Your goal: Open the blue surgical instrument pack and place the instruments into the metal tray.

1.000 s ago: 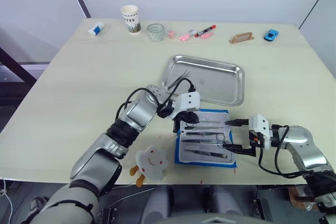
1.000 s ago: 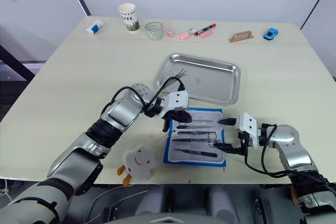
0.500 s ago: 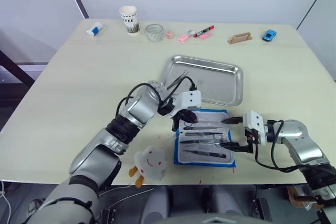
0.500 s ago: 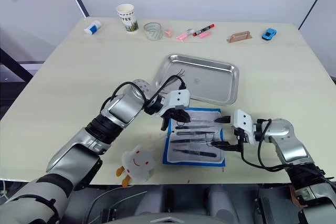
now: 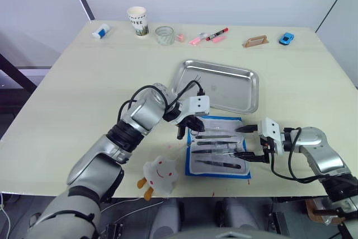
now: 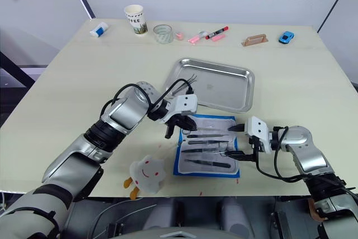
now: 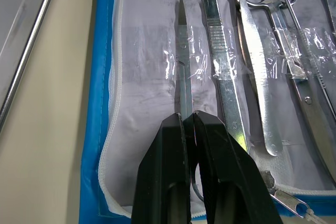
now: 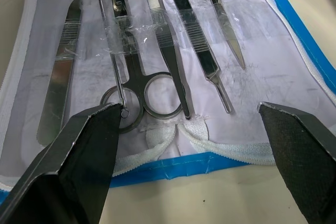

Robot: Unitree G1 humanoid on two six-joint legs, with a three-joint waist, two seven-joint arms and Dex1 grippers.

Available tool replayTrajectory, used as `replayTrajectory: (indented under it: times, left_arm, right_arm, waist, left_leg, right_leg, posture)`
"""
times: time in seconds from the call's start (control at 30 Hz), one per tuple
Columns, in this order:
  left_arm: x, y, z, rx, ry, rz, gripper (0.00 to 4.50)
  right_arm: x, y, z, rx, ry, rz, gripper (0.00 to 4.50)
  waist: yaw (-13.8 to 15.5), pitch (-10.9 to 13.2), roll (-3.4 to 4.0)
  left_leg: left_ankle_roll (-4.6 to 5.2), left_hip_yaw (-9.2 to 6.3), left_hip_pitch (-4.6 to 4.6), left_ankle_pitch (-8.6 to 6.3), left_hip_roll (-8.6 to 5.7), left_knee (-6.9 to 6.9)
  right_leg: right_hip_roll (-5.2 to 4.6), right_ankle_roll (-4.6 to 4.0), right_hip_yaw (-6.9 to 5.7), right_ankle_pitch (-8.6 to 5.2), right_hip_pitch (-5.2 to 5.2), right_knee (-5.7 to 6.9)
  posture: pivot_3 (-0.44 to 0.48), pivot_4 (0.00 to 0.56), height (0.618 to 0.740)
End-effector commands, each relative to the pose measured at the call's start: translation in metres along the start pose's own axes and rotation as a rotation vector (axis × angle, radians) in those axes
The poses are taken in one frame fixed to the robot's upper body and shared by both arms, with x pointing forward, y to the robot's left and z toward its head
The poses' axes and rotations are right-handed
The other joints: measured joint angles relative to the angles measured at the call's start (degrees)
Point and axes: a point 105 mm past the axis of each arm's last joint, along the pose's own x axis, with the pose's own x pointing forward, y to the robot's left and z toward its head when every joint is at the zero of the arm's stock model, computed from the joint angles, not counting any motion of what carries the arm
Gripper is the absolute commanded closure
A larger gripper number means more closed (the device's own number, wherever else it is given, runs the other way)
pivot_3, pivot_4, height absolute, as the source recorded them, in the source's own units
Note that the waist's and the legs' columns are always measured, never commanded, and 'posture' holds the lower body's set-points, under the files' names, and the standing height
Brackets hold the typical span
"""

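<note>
The left gripper (image 7: 188,121) pinches a tool (image 7: 182,56) in the open pack (image 5: 191,169), low center; the right gripper (image 5: 246,143) gapes wide.

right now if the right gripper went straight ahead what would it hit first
Likely the ring-handled silver scissors in the open blue instrument pack; the right gripper stands wide open at the pack's edge. Height above them is unclear.

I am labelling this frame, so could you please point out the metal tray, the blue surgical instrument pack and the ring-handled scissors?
metal tray (image 5: 238,90): left eye view, bare floor.
blue surgical instrument pack (image 5: 218,175): left eye view, near blue edge.
ring-handled scissors (image 8: 160,94): right wrist view, ring handle.
</note>
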Motion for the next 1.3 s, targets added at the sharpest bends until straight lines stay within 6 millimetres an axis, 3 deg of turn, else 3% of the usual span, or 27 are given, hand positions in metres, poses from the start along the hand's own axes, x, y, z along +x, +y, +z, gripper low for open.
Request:
replayTrajectory:
  times: [0.03, 0.27, 0.67, 0.9, 1.07, 1.3]
  left_arm:
    - [-0.010, 0.001, 0.013, 0.055, -0.001, 0.013, 4.49]
    - [-0.020, -0.001, 0.007, 0.050, 0.010, 0.017, 4.49]
    - [-0.051, -0.013, -0.031, 0.005, 0.070, 0.061, 4.49]
    - [-0.071, -0.015, -0.040, -0.036, 0.054, 0.127, 4.49]
    - [-0.084, -0.010, -0.030, -0.074, -0.051, 0.213, 4.49]
    - [-0.089, 0.012, -0.014, -0.300, -0.244, 0.401, 4.49]
  right_arm:
    - [0.012, 0.021, -0.051, 0.131, 0.198, 0.046, 0.00]
    - [0.013, 0.025, -0.053, 0.133, 0.200, 0.048, 0.00]
    - [0.012, 0.028, -0.053, 0.128, 0.199, 0.061, 0.00]
    - [0.009, 0.023, -0.053, 0.117, 0.199, 0.054, 0.00]
    - [0.006, 0.021, -0.053, 0.117, 0.197, 0.054, 0.00]
    - [0.005, 0.020, -0.049, 0.111, 0.189, 0.057, 0.00]
  waist:
    - [0.0, 0.0, 0.00]
    - [0.0, 0.0, -0.01]
    - [0.0, -0.1, -0.04]
    - [0.0, -0.1, -0.14]
    - [0.1, -0.2, -0.22]
    - [0.3, -0.2, -0.22]
  left_leg:
    - [0.00, 0.00, 0.00, 0.00, 0.00, 0.00]
    - [0.00, 0.00, 0.01, 0.00, 0.01, 0.00]
    - [0.00, 0.02, 0.07, 0.00, 0.04, -0.08]
    - [0.00, 0.02, 0.07, 0.00, 0.06, -0.10]
    - [0.00, 0.01, 0.07, 0.00, 0.06, -0.10]
    - [0.00, 0.00, 0.06, 0.00, 0.06, -0.10]
  right_leg:
    - [0.00, 0.00, 0.00, 0.00, 0.00, 0.00]
    - [0.01, 0.00, 0.01, 0.00, 0.00, 0.01]
    - [0.00, -0.04, 0.03, -0.02, 0.00, 0.01]
    - [-0.01, -0.06, 0.01, -0.04, -0.01, 0.01]
    - [-0.03, -0.06, -0.01, -0.04, 0.00, 0.01]
    - [-0.06, -0.05, -0.02, -0.03, 0.00, 0.01]
  posture:
    - [0.000, 0.150, 0.740]
    - [0.000, 0.150, 0.740]
    - [0.000, 0.150, 0.740]
    - [0.000, 0.150, 0.740]
    - [0.000, 0.150, 0.740]
    - [0.000, 0.150, 0.740]
